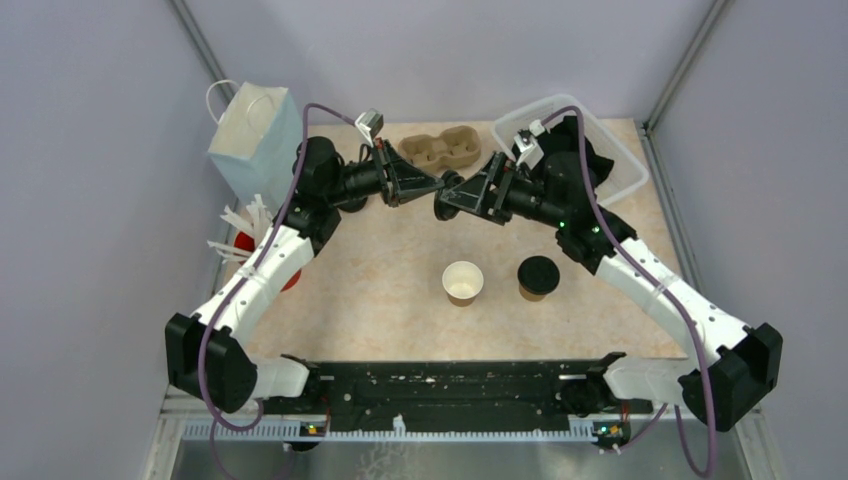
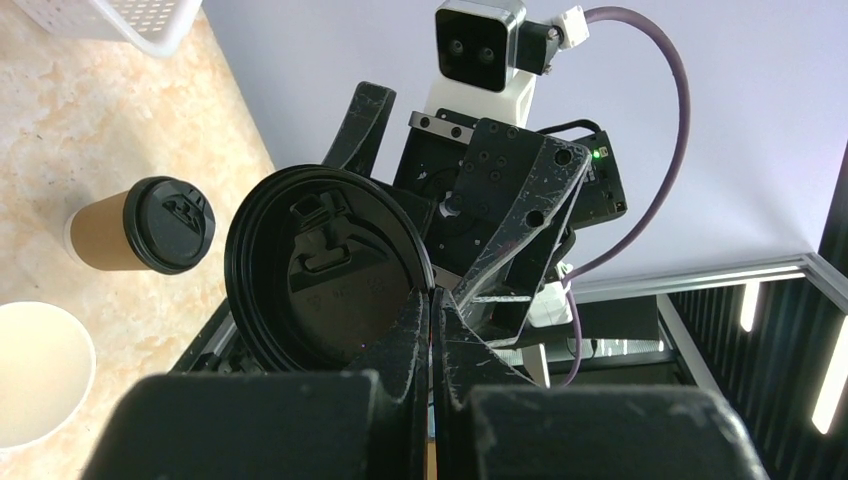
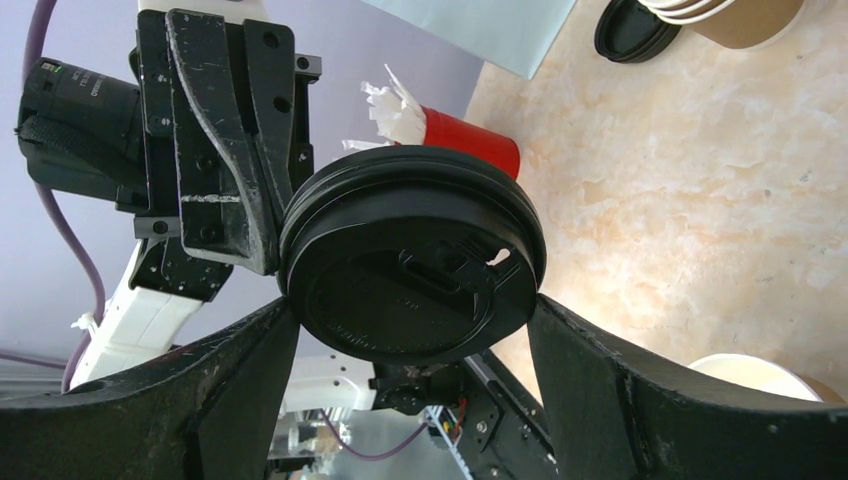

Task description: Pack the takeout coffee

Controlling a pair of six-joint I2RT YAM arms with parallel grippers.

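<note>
Whether the right gripper (image 3: 410,302) actually presses the rim of the black lid (image 3: 415,265) cannot be told. In the top view that lid is nearly lost where the two arms meet, and the left arm (image 1: 262,265) covers most of the red cup (image 1: 243,242). The left wrist view's edge cuts off the open paper cup (image 2: 35,370) and the white basket (image 2: 120,20).

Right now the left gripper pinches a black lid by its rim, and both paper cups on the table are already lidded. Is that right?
Not quite. Only one paper cup wears a lid; the other cup stands open, its white inside showing, as the top external view makes plain. The left gripper does pinch the black lid by its rim.
</note>
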